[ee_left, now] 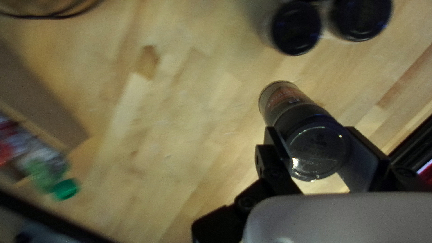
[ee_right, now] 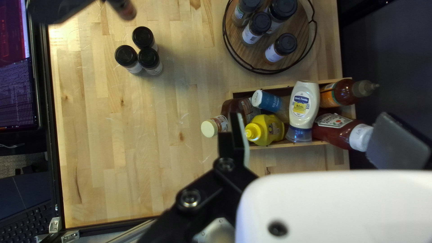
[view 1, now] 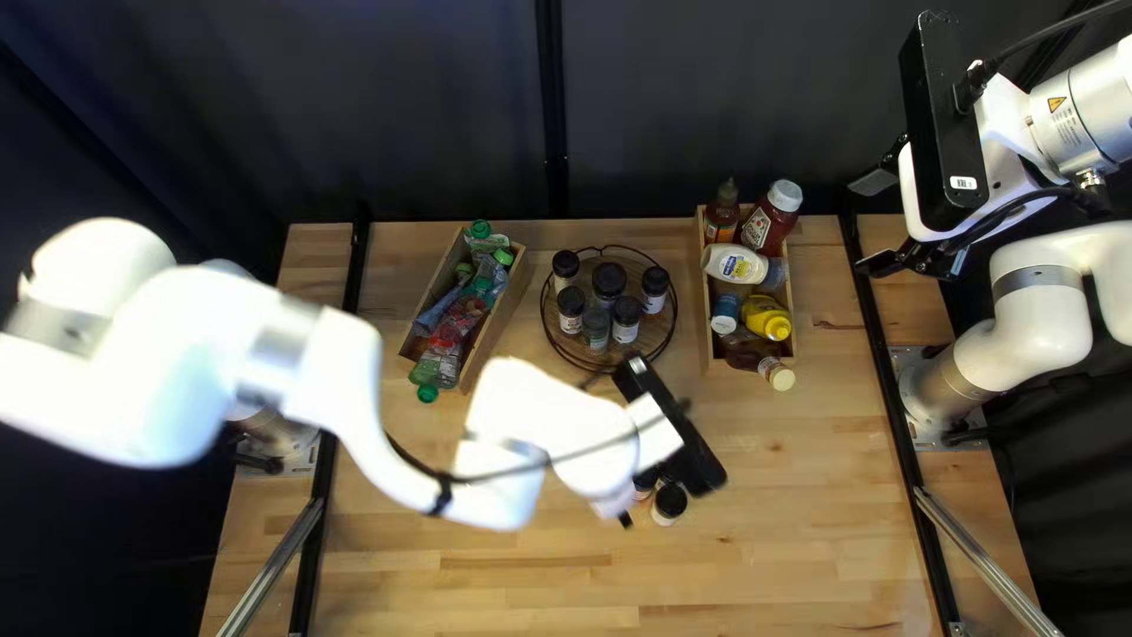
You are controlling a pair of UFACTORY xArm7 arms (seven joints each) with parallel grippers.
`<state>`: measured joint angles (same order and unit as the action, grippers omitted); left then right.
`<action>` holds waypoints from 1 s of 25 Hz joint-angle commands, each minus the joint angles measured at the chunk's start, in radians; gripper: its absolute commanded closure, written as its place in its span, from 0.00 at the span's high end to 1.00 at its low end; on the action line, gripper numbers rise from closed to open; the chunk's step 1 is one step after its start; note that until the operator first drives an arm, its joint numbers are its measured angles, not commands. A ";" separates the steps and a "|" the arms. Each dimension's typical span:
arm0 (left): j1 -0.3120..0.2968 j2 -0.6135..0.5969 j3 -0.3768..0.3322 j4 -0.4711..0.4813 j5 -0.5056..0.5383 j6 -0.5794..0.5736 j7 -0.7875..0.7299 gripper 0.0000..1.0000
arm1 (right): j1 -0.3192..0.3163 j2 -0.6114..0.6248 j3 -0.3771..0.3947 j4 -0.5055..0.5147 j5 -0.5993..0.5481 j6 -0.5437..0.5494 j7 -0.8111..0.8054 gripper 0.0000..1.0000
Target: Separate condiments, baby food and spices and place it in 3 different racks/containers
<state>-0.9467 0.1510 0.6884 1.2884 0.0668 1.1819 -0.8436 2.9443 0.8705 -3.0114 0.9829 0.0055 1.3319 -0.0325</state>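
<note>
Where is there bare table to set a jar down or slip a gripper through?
The table is bare between the three loose jars and the condiment box, and from that box to the right-hand rail. Crowded: both boxes, pouch box included, and the round tray. My left arm hangs over mid-table.

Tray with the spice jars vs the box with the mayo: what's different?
Shape: the tray is round, the box is rectangular.
Sides: the tray has an open dark wire rim, the box solid light wood walls.
Load: the tray's spice jars stand inside its rim; the box's bottles are jumbled, with the ketchup poking past the wall.
Shared: both are wooden, on the table.
</note>
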 commanded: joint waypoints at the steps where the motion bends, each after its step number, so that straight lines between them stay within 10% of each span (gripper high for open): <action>1: 0.057 -0.003 0.050 0.059 0.036 0.040 0.076 0.00 | 0.000 0.000 0.000 0.000 0.000 0.000 0.000 1.00; 12: 0.366 0.267 0.053 0.275 -0.165 -0.043 0.401 0.00 | 0.000 0.000 0.000 0.000 0.000 0.000 0.000 1.00; 25: 0.416 0.374 0.051 0.314 -0.149 -0.066 0.445 0.00 | 0.000 0.000 0.000 0.000 0.000 0.000 0.000 1.00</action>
<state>-0.5266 0.5207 0.7383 1.6160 -0.0926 1.1293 -0.4067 2.9443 0.8705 -3.0114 0.9829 0.0055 1.3319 -0.0325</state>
